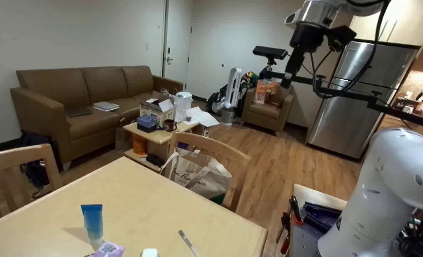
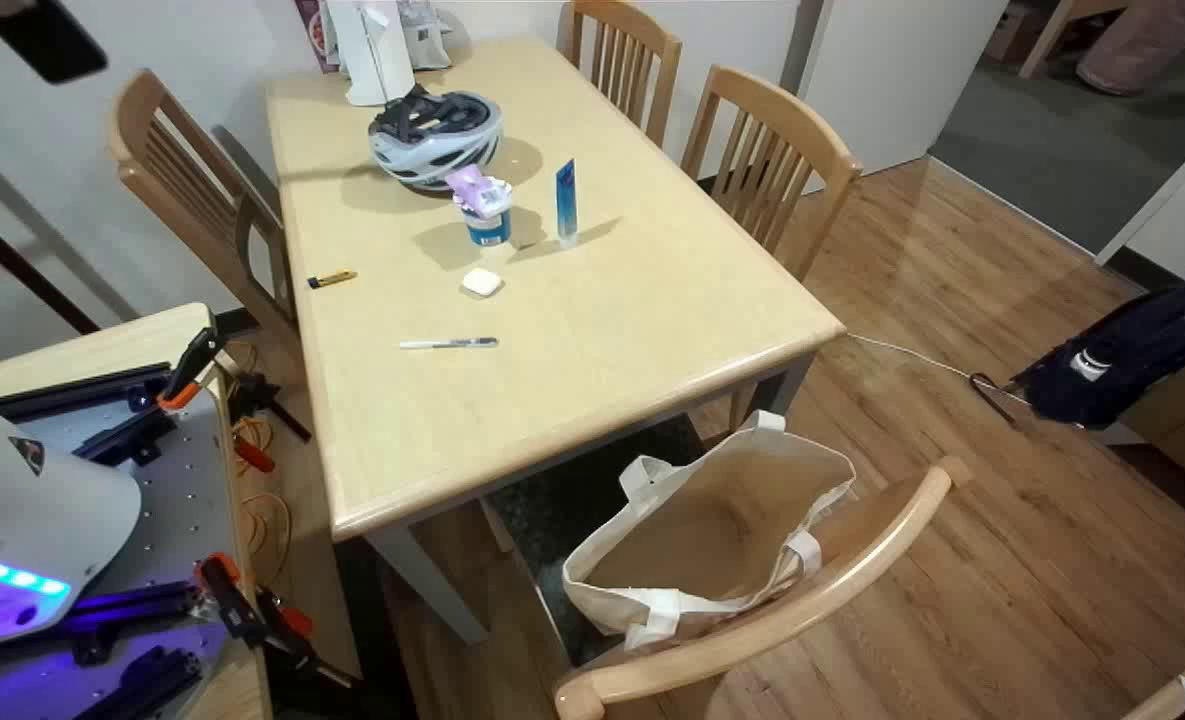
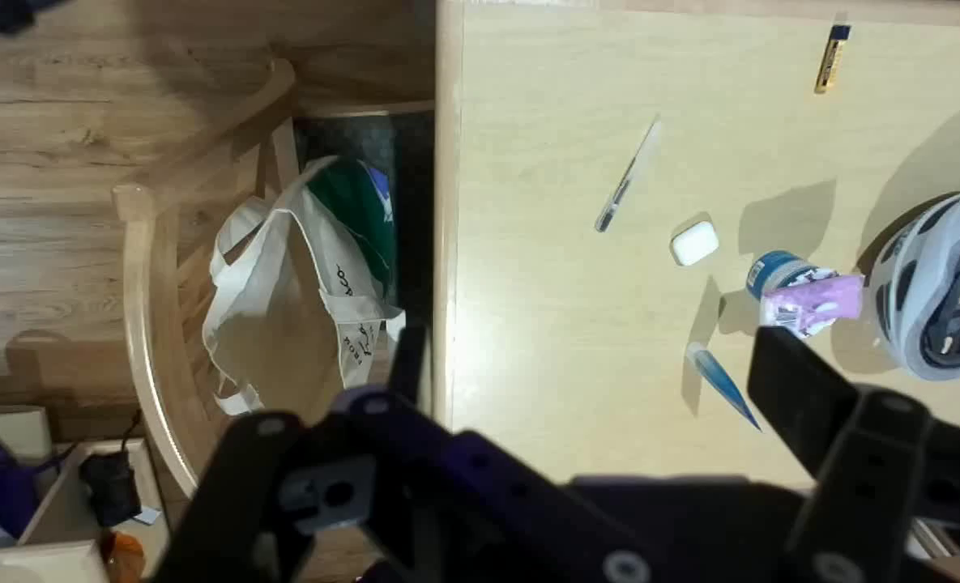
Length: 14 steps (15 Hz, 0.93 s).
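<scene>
Blue tube (image 2: 566, 203) near tub (image 2: 490, 231), helmet (image 2: 440, 143)

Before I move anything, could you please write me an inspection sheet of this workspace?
Surface: pale table, no spill seen.
Nearest the gripper in the wrist view: blue tube, standing upright; cloth bag, open, on a chair. Neither is held.
Clutter: helmet, pen, small white case, small yellow stick, tub with a purple packet on top.
Gripper: open, holding nothing.
Cables: black cable hanging in a loop; white cord on the floor.
Surroundings: sofa, armchair, fridge.
</scene>
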### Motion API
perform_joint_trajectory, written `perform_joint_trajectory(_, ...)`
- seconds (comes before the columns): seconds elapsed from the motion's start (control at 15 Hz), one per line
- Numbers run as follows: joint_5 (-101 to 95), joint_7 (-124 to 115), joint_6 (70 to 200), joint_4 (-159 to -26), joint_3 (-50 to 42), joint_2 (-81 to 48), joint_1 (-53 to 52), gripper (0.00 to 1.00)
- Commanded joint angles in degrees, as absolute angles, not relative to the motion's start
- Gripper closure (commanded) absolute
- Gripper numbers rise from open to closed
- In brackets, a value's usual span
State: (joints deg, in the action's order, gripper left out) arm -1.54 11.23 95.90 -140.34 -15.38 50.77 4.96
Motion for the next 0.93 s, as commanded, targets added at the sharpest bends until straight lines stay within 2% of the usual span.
perform_joint_trajectory(0.0, -1.1, 11.7, 95.8, -140.2, -14.9, 50.5, 5.7, 0.0)
perform_joint_trajectory(0.6, 10.1, 31.1, 126.1, -148.3, -18.1, 33.4, -11.3, 0.0)
perform_joint_trajectory(0.67, 12.2, 33.7, 127.8, -148.6, -18.2, 30.8, -13.5, 0.0)
perform_joint_trajectory(0.73, 9.9, 29.2, 124.0, -149.0, -16.1, 35.9, -8.8, 0.0)
perform_joint_trajectory(0.87, 11.8, 31.5, 126.8, -149.2, -15.7, 31.4, -11.2, 0.0)
